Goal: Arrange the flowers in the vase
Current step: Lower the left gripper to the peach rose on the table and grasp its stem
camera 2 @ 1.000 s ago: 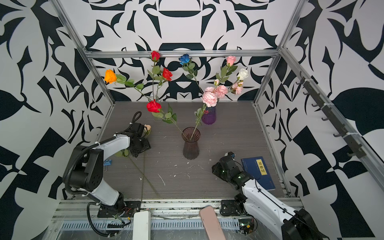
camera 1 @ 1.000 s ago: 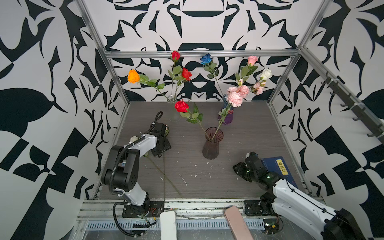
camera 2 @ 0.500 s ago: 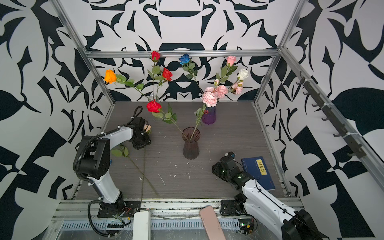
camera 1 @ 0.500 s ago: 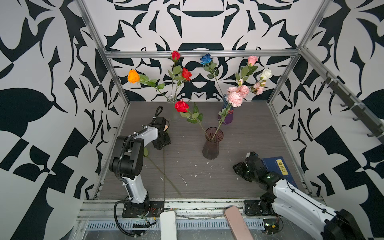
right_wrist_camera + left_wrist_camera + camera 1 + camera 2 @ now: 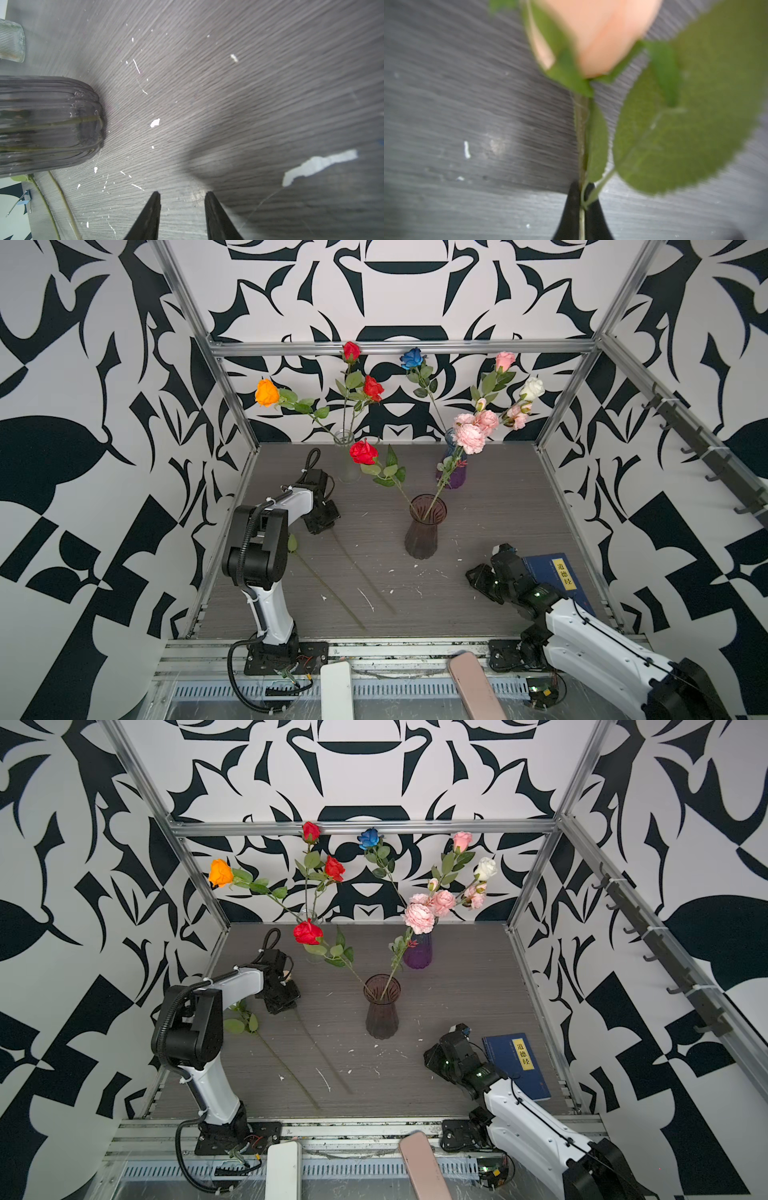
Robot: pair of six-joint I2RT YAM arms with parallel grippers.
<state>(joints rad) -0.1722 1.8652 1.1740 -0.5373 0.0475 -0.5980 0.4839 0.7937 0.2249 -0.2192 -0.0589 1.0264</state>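
Observation:
My left gripper [image 5: 582, 199] is shut on the green stem [image 5: 580, 135] of a peach rose [image 5: 602, 31], just below its leaves. In both top views this gripper [image 5: 322, 516] [image 5: 282, 996] sits low at the table's left, and the held stem [image 5: 361, 572] trails toward the front. Another flower's stem [image 5: 328, 593] lies flat beside it. The dark ribbed vase [image 5: 424, 531] [image 5: 47, 124] stands mid-table, holding a red rose [image 5: 363, 452] and pink ruffled blooms [image 5: 471, 435]. My right gripper [image 5: 478, 576] [image 5: 182, 197] is open and empty, low to the vase's right.
A clear vase [image 5: 347, 456] at the back holds orange and red roses. A purple vase [image 5: 453, 477] holds blue, pink and white flowers. A blue book [image 5: 557, 580] lies beside the right gripper. White flecks dot the grey table [image 5: 498, 497]. Patterned walls enclose three sides.
The left gripper has closed on the peach rose's stem, the left arm has shifted its pose, and the held stem has swung across the table. The right arm has not moved.

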